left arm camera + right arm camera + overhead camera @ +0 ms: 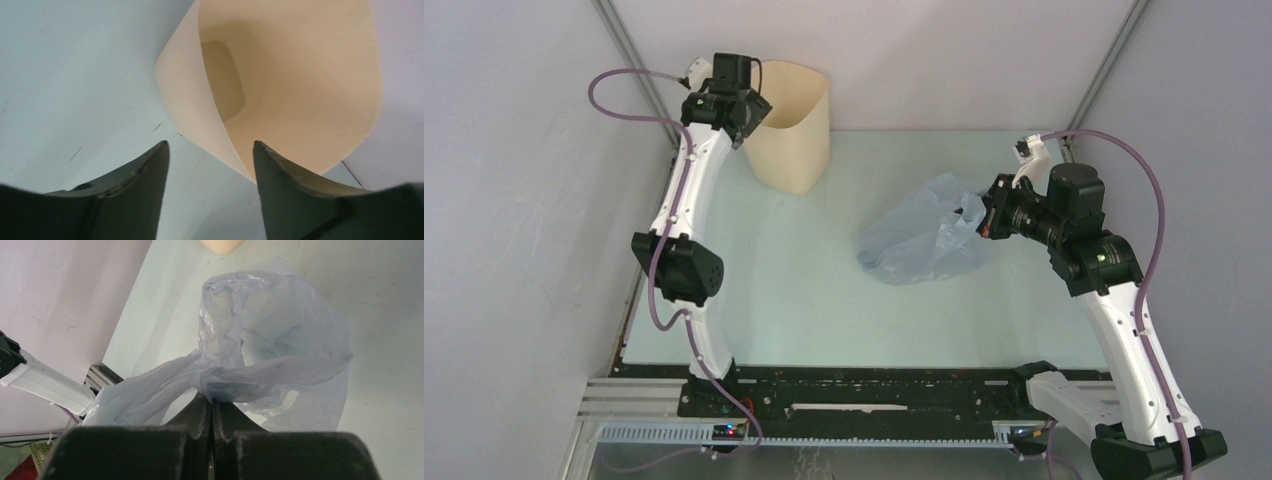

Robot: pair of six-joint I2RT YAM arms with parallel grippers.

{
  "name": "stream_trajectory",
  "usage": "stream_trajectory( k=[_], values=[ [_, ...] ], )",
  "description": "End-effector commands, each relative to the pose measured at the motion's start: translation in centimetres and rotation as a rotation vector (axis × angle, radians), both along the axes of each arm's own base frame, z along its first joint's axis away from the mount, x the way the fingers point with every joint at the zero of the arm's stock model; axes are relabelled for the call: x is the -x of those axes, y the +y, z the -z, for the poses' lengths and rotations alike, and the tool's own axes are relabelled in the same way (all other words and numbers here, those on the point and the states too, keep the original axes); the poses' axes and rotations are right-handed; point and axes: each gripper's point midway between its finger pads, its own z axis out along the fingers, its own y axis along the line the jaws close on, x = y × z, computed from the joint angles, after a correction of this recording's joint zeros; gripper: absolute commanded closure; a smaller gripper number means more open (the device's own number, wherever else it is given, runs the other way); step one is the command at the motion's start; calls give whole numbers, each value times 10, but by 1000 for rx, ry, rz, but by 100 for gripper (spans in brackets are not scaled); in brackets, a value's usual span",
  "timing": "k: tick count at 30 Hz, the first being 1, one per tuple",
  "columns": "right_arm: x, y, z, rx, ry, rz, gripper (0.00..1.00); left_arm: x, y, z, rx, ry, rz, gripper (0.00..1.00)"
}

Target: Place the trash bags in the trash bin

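The cream-beige trash bin (pixel 792 130) stands at the back left of the table. In the left wrist view its mouth (pixel 300 75) faces me and it holds nothing. My left gripper (pixel 752 115) hangs at the bin's left rim, open. The near rim edge runs down toward the right fingertip (pixel 262 155), and the bin's wall and rim show with the table between the fingers around the left gripper (pixel 210 145). The pale-blue trash bag (pixel 919 240) is crumpled right of centre. My right gripper (pixel 984 220) is shut on a bunched fold of the bag (pixel 270 340), which hangs from the right gripper (pixel 212 401).
Pale green table mat (pixel 824 300) with grey walls on three sides and metal posts (pixel 629 45) at the back corners. A black rail (pixel 854 390) runs along the near edge. The bin's bottom edge (pixel 222 245) shows far ahead in the right wrist view.
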Motion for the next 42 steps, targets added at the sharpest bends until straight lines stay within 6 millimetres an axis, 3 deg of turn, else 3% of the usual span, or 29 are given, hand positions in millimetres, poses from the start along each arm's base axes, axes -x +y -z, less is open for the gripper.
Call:
stream_trajectory(
  k=[1,4,11,15,18,24,34,39,42],
  values=[
    [-6,-7,-16,26,-61,18,100,-10,0,5,34,-5,-23,46],
    [-8,-9,-19,26,-69,26,100,-15,-1,16,24,15,-11,50],
    [-9,-9,-28,6,-80,30,100,-12,-12,18,30,39,85,87],
    [-5,-10,-40,-10,-94,29,100,5,-20,13,28,63,160,99],
    [2,-9,-57,-33,-119,19,100,25,-28,3,-14,69,227,100],
    [27,-11,-116,-76,-228,13,100,75,-67,-13,-98,62,435,100],
    [97,-15,-238,-179,-534,-40,100,151,-144,-25,-122,48,759,100],
    [131,-2,-300,-321,-633,-154,100,175,-176,-20,-90,57,867,100],
    [143,10,-325,-448,-619,-257,100,178,-187,-14,-56,55,885,100]
  ],
)
